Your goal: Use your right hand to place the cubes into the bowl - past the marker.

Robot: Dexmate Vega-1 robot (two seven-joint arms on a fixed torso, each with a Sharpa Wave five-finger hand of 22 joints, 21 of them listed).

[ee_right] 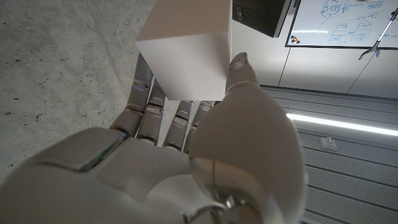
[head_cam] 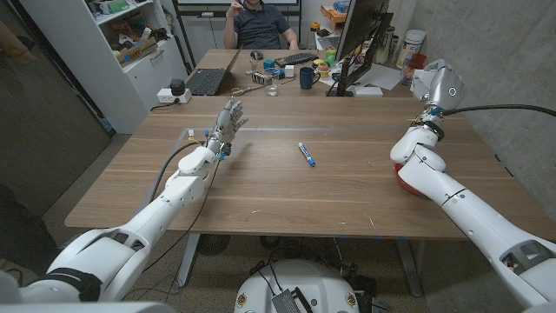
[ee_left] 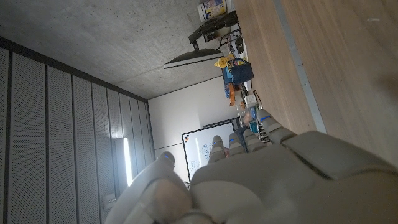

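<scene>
Your right hand [ee_right: 205,155] pinches a white cube [ee_right: 186,50] between thumb and fingers — your left hand [head_cam: 228,122] stands open-fingered, holding nothing.

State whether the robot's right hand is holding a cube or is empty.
Holding. In the right wrist view the right hand grips a white cube, fingers behind it and thumb alongside.

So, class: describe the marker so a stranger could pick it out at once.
Start at the wooden table. Near its middle, between the two robot arms, lies a marker with a blue cap. It lies alone on bare wood, apart from the clutter on the far desk.
</scene>
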